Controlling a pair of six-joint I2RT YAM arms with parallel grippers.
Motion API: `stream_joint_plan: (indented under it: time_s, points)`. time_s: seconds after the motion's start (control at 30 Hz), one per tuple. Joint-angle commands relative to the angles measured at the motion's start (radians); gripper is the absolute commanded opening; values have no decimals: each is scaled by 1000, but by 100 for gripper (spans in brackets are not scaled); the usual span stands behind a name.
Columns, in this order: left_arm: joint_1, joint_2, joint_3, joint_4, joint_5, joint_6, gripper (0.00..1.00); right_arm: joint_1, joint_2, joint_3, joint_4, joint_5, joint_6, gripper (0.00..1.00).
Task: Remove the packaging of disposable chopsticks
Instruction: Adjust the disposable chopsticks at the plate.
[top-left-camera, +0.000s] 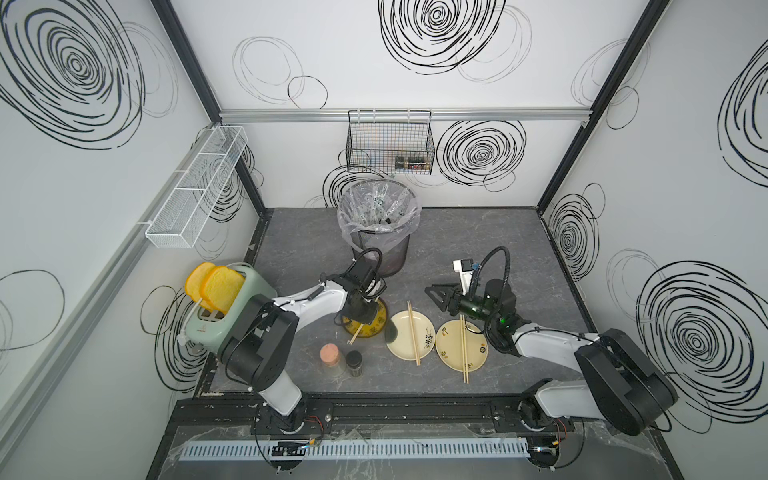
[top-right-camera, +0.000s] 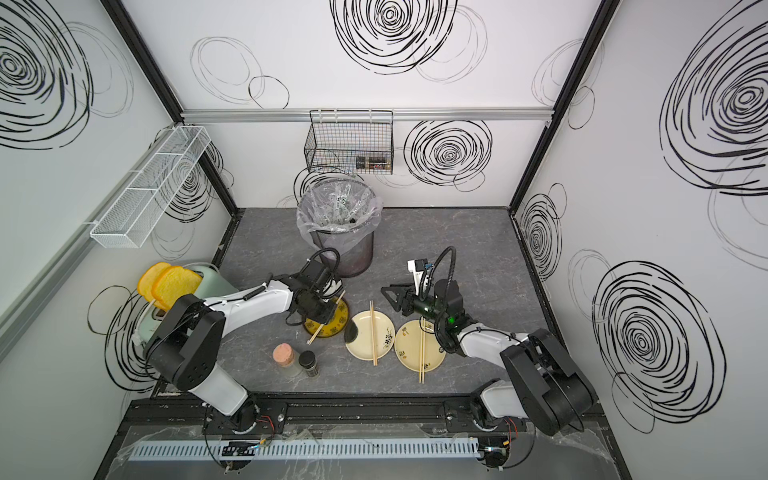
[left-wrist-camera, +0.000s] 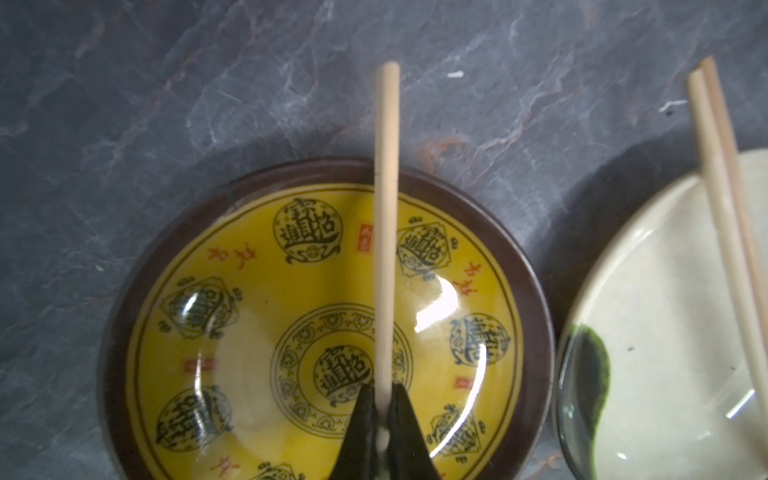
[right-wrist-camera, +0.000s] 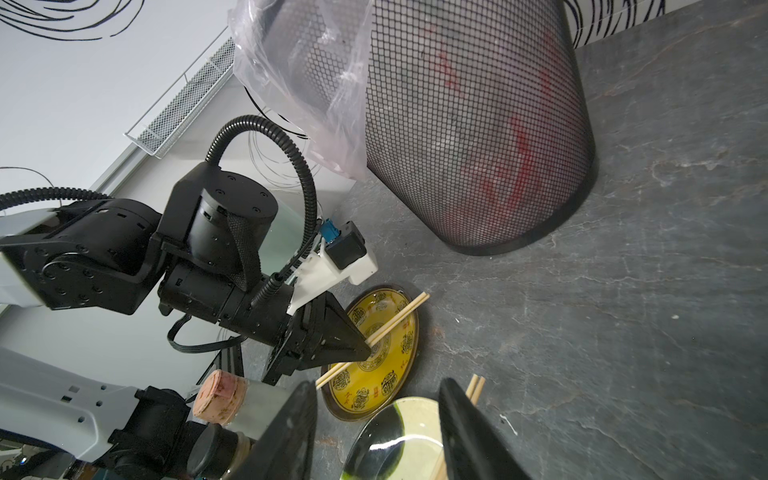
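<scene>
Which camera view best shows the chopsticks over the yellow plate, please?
The left wrist view: the chopsticks appear close and unobstructed, pinched by the left gripper over the yellow plate. The right wrist view shows them smaller, partly behind the gripper; in both top views the left arm hides their middle.

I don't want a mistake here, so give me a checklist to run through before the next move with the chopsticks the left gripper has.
1. Left gripper shut on the held chopsticks: ok.
2. That pair unwrapped: ok, bare wood.
3. It sits over the yellow plate: ok; touching it, cannot tell.
4. Right gripper open, empty: ok.
5. Middle pair and right pair lie bare on the cream plates: ok.
6. Packaging in the bin: ok.
</scene>
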Motion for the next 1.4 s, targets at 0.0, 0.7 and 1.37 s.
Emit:
stream_joint_plan:
  time_s: [0.0, 0.7, 1.37]
  points:
    - [10, -28, -5, 5, 52, -1, 0, 1, 8, 21, 11, -6, 4, 51]
    - [43, -2, -23, 21, 39, 7, 25, 2, 9, 26, 8, -10, 2, 51]
    - [25, 72, 71, 11, -7, 72, 13, 2, 14, 26, 8, -11, 2, 51]
